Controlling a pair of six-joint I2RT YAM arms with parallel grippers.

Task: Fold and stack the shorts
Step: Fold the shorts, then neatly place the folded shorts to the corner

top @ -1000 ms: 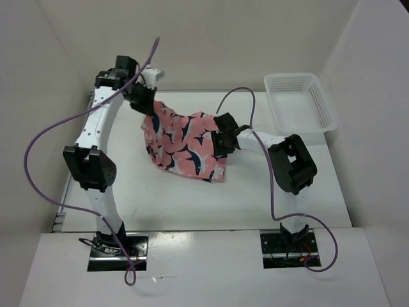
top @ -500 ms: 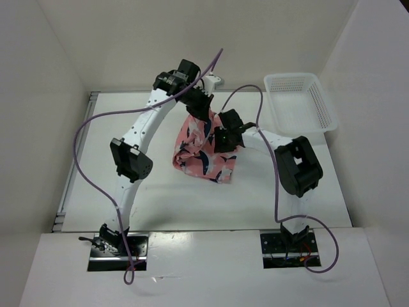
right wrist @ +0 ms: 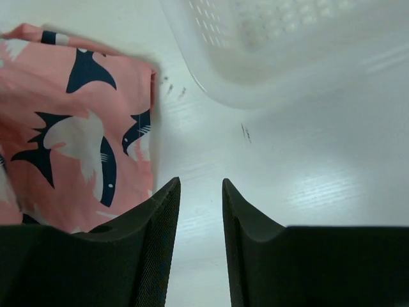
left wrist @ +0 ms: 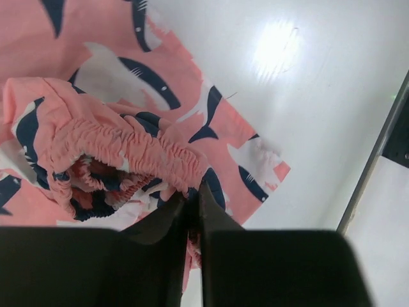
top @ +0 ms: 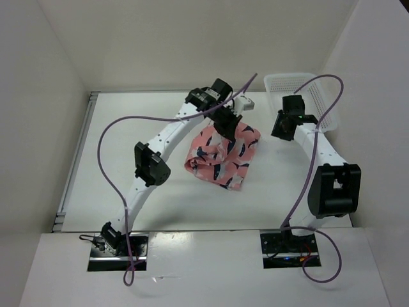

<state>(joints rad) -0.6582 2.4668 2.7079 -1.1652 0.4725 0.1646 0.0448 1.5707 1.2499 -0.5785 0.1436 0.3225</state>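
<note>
One shorts (top: 220,155) pinched in left tool (left wrist: 193,192); right tool (right wrist: 201,187) slightly spread; one basket (right wrist: 275,70).

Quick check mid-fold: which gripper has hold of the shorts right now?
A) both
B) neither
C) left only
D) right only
C: the left gripper is shut on the gathered waistband of the shorts, while the right gripper is open with nothing between its fingers, over the table beside the basket.
</note>
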